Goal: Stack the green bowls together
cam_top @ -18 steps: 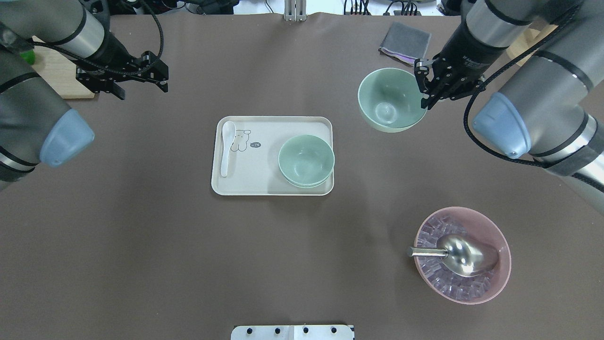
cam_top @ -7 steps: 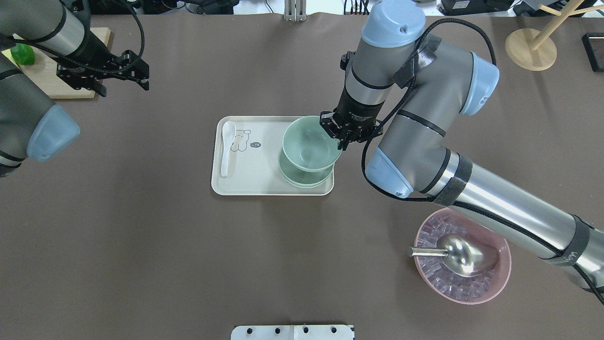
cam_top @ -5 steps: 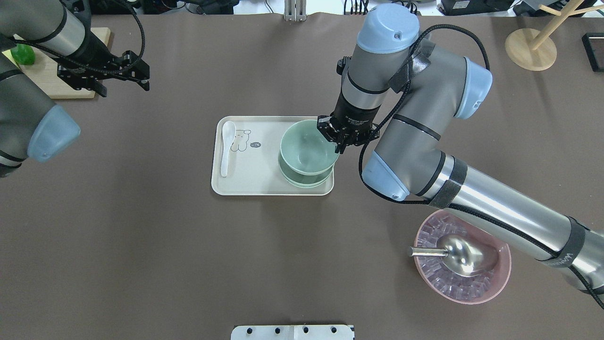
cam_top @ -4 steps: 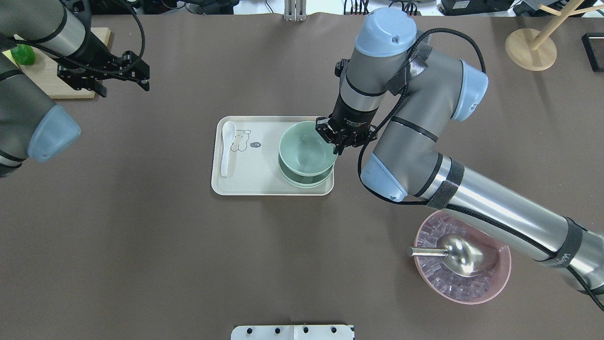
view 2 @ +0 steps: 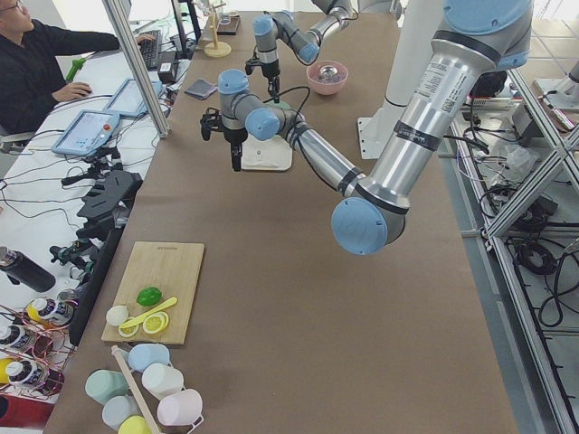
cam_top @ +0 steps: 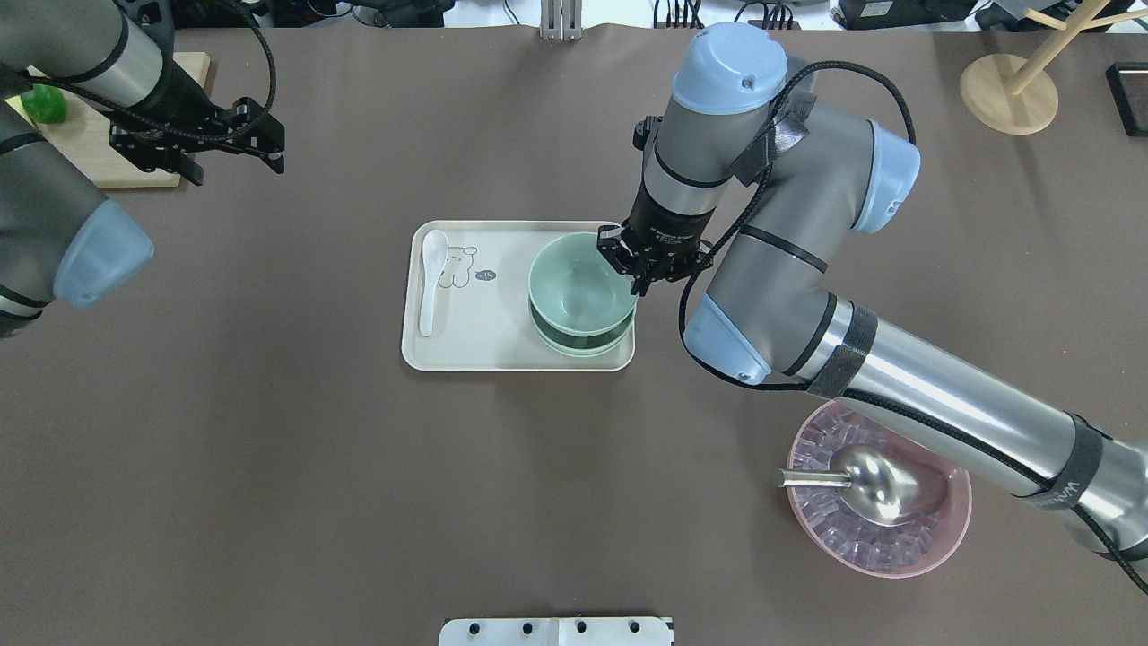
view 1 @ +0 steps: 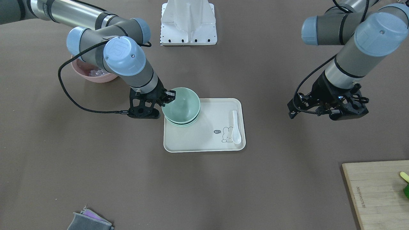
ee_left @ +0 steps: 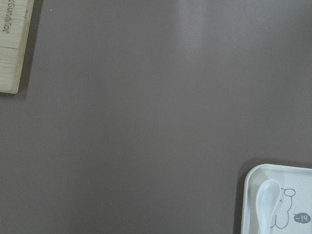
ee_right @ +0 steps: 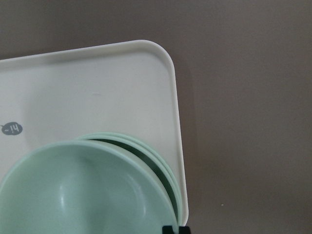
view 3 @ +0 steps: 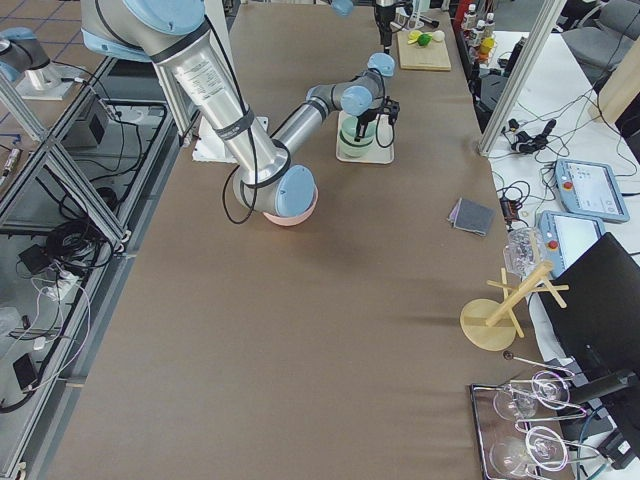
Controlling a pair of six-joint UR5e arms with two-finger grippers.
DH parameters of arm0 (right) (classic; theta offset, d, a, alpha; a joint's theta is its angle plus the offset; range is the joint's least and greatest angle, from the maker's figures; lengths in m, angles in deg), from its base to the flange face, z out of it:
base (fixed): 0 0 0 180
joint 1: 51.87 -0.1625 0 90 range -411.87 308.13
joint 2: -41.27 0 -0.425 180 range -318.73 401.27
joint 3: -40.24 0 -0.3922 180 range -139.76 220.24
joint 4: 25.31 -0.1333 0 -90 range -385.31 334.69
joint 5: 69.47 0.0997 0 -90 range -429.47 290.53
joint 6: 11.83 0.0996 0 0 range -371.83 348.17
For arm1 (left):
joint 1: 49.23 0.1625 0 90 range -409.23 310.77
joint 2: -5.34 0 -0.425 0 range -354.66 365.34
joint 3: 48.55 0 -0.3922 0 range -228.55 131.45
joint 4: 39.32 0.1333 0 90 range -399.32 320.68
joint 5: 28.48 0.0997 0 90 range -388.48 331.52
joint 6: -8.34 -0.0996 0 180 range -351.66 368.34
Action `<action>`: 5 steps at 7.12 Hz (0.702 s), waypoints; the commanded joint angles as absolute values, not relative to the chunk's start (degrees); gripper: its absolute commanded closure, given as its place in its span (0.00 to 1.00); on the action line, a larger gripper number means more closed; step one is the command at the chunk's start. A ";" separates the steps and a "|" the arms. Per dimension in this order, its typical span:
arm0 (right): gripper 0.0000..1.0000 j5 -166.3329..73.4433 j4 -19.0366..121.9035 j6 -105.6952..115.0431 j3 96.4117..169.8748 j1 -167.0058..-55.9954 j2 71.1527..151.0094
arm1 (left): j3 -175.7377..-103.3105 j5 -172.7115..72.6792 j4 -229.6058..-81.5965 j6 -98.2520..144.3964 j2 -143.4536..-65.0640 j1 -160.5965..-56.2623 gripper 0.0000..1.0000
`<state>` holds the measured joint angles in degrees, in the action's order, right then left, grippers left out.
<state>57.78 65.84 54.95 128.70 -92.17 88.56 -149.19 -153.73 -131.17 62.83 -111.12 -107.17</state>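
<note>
Green bowl (cam_top: 578,285) pinched at its rim by the right end effector (cam_top: 639,272), hanging just below it, slightly off-centre over the two nested bowls (cam_top: 583,346) on the tray (cam_top: 466,354). Let go now and it may seat crooked or slide off. Left end effector (cam_top: 235,170) idles wide open.

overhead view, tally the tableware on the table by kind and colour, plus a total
green bowls: 3
pink bowl: 1
white spoon: 1
metal scoop: 1
cream tray: 1
total: 7
</note>
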 commanded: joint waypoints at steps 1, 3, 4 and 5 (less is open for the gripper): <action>1.00 57.71 65.83 54.79 128.57 -91.86 88.65 | -149.19 -153.73 -131.17 62.92 -111.12 -107.15 0.02; 1.00 57.71 65.83 54.88 128.57 -91.68 88.65 | -149.19 -153.73 -131.17 62.92 -111.12 -107.15 0.02; 1.00 57.71 65.83 54.88 128.48 -91.60 88.73 | -149.19 -153.73 -131.17 62.92 -111.12 -107.15 0.02; 1.00 57.10 65.83 54.79 128.39 -91.16 88.73 | -149.19 -153.73 -131.17 62.92 -111.12 -107.15 0.02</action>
<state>57.59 65.83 54.86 128.48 -91.55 88.71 -149.19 -153.73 -131.17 62.92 -111.12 -107.15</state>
